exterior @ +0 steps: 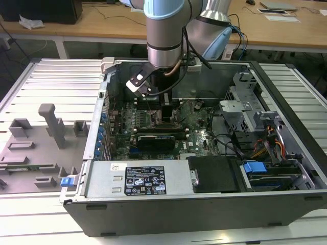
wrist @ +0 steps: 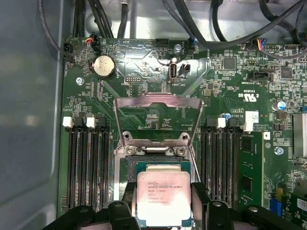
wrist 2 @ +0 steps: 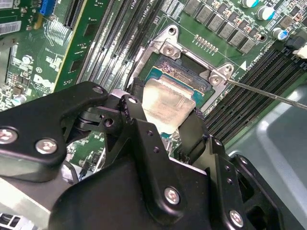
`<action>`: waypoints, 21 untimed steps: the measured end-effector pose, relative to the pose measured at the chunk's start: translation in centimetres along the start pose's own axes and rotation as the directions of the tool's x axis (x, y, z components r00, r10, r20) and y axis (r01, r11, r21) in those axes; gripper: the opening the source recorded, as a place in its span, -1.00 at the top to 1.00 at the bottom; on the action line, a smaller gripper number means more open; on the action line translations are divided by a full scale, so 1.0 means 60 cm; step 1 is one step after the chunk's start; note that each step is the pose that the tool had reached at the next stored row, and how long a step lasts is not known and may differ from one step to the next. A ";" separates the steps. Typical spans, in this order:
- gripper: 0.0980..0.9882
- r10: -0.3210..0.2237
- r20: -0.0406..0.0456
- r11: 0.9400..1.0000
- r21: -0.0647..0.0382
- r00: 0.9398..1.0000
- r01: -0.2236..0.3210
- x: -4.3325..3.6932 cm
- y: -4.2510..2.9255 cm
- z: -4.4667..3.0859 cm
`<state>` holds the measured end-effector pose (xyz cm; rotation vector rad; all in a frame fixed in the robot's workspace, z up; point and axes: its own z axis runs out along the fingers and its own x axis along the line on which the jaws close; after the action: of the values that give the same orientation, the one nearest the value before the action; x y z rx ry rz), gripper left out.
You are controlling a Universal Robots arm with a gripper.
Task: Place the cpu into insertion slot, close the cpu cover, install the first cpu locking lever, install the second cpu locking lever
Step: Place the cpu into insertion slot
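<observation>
In the PC case (exterior: pixel 204 204), the tool (wrist 2: pixel 165 108) is clamping the cpu (wrist: pixel 164 199) directly over the insertion slot (wrist 2: pixel 182 72) (cpu cover (wrist: pixel 158 101) standing open).

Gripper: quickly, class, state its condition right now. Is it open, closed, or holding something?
Gripper: closed on the cpu, one finger at each side of it, below the raised cpu cover.

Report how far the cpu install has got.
Done: nothing finished yet. In hand: the claw grips the cpu at the insertion slot; whether it is seated I cannot tell. Left: the cpu cover stands flipped open and a locking lever juts free, so cover and both levers are not yet done.
</observation>
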<state>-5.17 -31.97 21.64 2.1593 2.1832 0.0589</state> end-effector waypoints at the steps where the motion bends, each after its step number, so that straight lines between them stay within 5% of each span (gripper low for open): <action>1: 0.00 0.002 0.000 1.000 0.000 1.000 -0.002 0.001 0.000 0.002; 8: 0.00 0.012 0.001 1.000 0.000 1.000 -0.012 0.006 -0.002 0.018; 21: 0.00 0.041 0.003 0.999 0.001 0.999 -0.041 0.014 -0.004 0.029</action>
<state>-5.31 -31.20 19.88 2.2036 2.1380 0.0569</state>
